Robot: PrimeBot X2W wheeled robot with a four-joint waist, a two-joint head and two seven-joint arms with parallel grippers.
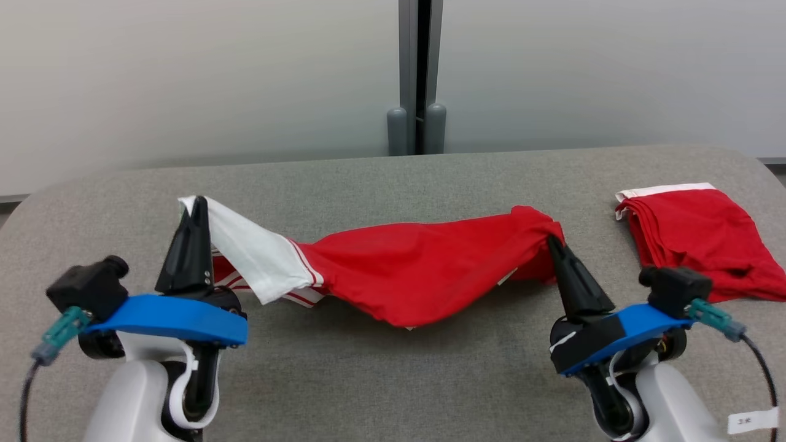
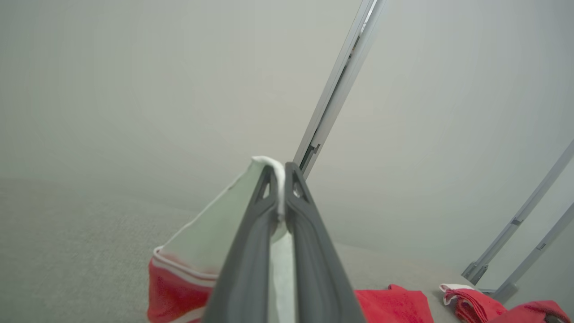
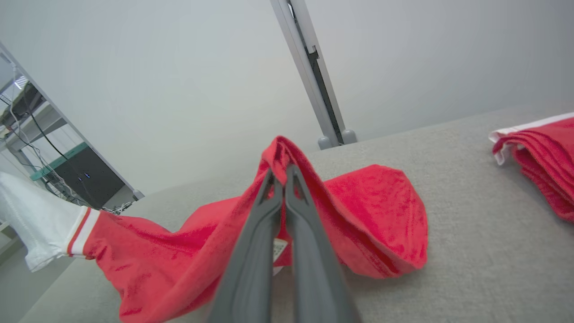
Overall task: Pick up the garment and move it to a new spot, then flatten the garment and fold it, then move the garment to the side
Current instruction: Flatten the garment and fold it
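**Garment** [image 1: 405, 270]: red, w/ a white end section set off by red-and-white stripes. It is strung L–R across the middle of the table [image 1: 393, 380], raised at both ends and sagging between them. The low point of the red belly hangs toward the table's front-centre w/ a shadow directly beneath. Whether it touches the surface cannot be told.

**Left gripper** [image 1: 198, 205]: fingers upright and pressed together on the top edge of the white end. In the left wrist view the white hem [image 2: 269, 163] is nipped between the two tips, and the rest of the white section drapes down beside the fingers.

**Right gripper** [image 1: 551, 240]: fingers lean up and inward, closed on a bunched fold of red fabric at the opposite end. The right wrist view shows the same fold pinched at the tips. Lower down, a small white label [image 3: 279, 249] shows between the fingers.

**Surroundings:** the table has a grey woven cover and rounded corners. A folded red pile [image 1: 700, 239] w/ a white edge lies at the far right, apart from the garment and just beyond the right wrist. Behind the table are pale wall panels [image 1: 184, 73], joined by a grey post [image 1: 419, 73] w/ two rounded feet at the back edge.
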